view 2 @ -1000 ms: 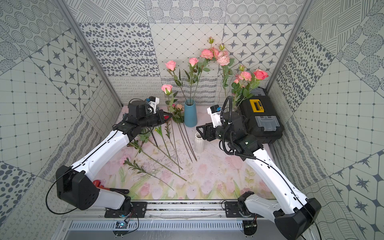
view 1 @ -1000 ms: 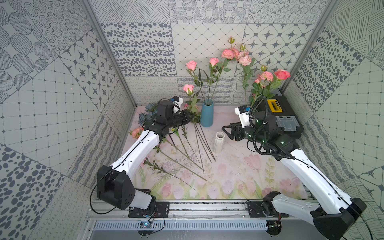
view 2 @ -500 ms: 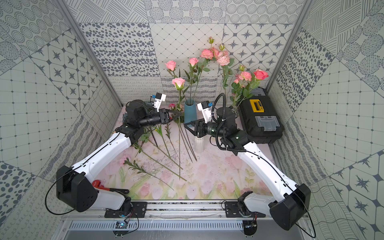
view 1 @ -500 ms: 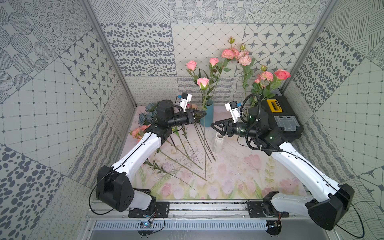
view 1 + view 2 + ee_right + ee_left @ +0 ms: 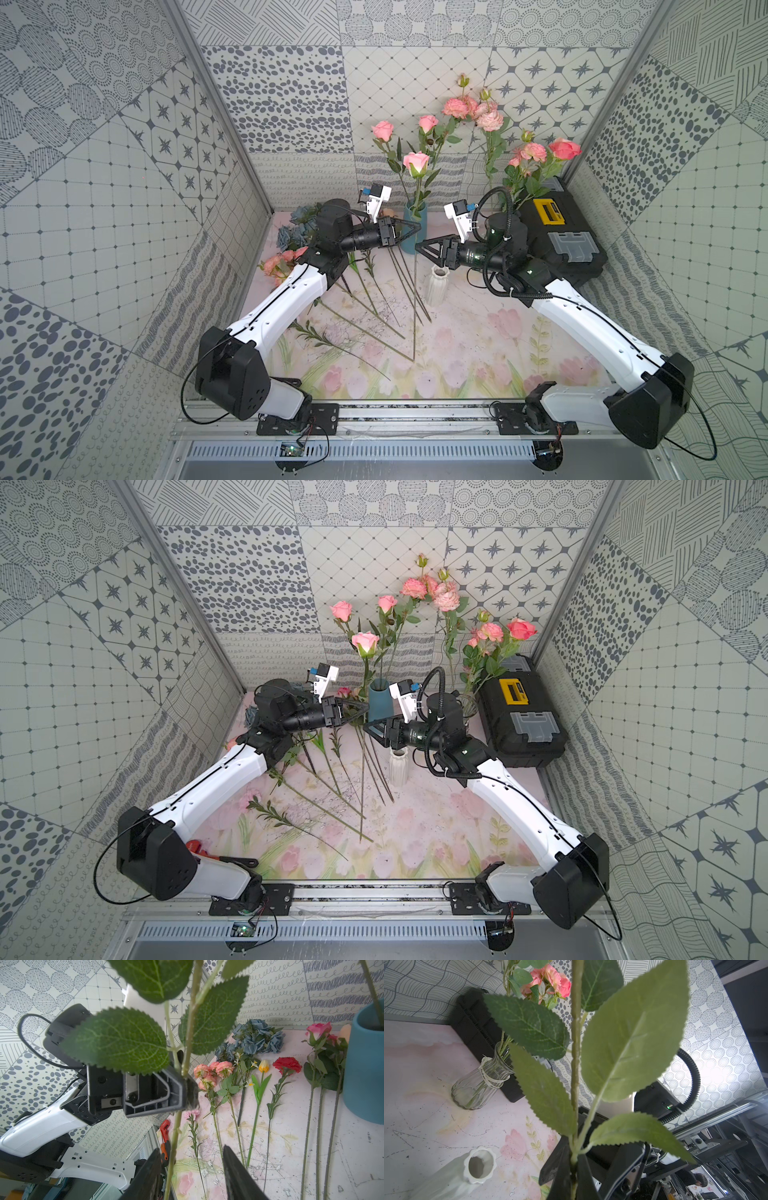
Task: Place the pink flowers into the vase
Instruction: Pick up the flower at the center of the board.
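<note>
Unplaced pink flowers [image 5: 276,264] lie long-stemmed on the surface [image 5: 478,353] at centre left of both top views. At mid-frame one pink rose [image 5: 415,163] is held upright: the left tool [image 5: 417,227] is clamped tight on its stem just beneath the leaves, while the right tool [image 5: 419,246], jaws parted, straddles the same stem slightly lower, with no grip evident. The stem is judged light, wire-stiff and springy, the bloom and leaves soft; bare stem is the preferred hold. Directly behind stands the blue vase [image 5: 380,704], holding two roses.
</note>
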You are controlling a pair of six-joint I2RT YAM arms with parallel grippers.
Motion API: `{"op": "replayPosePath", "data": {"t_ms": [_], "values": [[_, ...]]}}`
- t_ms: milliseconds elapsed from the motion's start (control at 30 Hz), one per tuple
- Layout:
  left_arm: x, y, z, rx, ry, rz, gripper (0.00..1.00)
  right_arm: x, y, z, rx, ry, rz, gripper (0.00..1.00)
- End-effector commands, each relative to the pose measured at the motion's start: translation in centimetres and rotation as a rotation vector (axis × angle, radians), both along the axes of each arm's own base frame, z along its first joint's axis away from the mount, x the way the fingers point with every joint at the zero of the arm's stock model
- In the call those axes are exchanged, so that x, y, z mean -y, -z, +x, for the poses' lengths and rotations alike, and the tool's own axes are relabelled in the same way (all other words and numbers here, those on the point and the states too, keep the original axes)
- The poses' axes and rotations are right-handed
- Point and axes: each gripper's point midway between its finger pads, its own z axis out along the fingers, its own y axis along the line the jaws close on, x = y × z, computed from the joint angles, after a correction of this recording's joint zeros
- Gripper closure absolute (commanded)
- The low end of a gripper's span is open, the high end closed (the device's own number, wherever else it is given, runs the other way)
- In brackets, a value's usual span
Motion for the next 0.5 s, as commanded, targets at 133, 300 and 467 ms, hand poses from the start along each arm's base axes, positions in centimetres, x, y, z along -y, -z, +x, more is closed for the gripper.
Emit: {"op": "replayPosePath", "data": {"t_ms": [133,300,467], "values": [[0.42,-2.01,-0.81,0.078,0.053,-0.043,1.0,-0.91,-0.46,-0.02,0.013,-0.031,0.04,0.59],[0.73,-1.95,-0.83,0.075,0.063,-0.043,1.0,-1.14,-0.13,0.08,0.003,-0.037,0.04,0.77],[0.97,-1.65,-0.85,0.072,0.069,-0.026,1.0,-1.16,0.04,0.2,0.0,-0.034,0.039,0.93]]}}
